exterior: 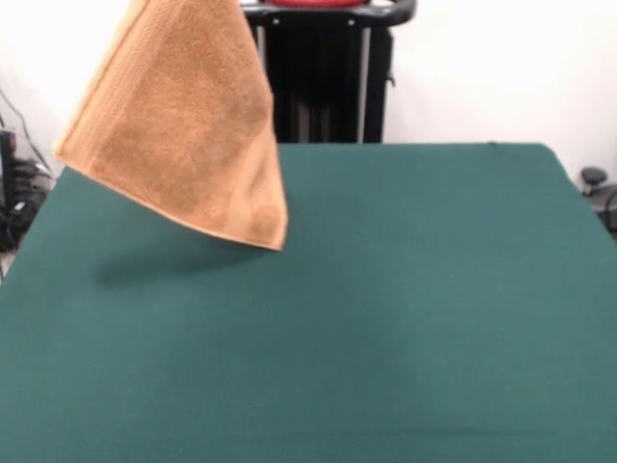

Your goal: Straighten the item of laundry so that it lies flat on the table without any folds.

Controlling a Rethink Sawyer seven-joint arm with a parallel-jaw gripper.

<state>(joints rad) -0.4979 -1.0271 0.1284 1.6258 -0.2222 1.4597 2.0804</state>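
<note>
The tan-orange terry towel (183, 125) hangs in the air over the far left part of the green table (386, 309). It hangs from above the picture's top edge and spreads down into a wide tilted sheet. Its lowest corner (278, 241) is a little above the cloth, and its shadow lies on the table below it. A woven band runs along its left side. The gripper is above the top edge and does not show.
The robot's black pedestal (323, 77) stands behind the table's far edge, with a bit of red arm at the top. Cables and dark gear lie off the table's left side (19, 193). A small dark object sits past the right edge (593, 178).
</note>
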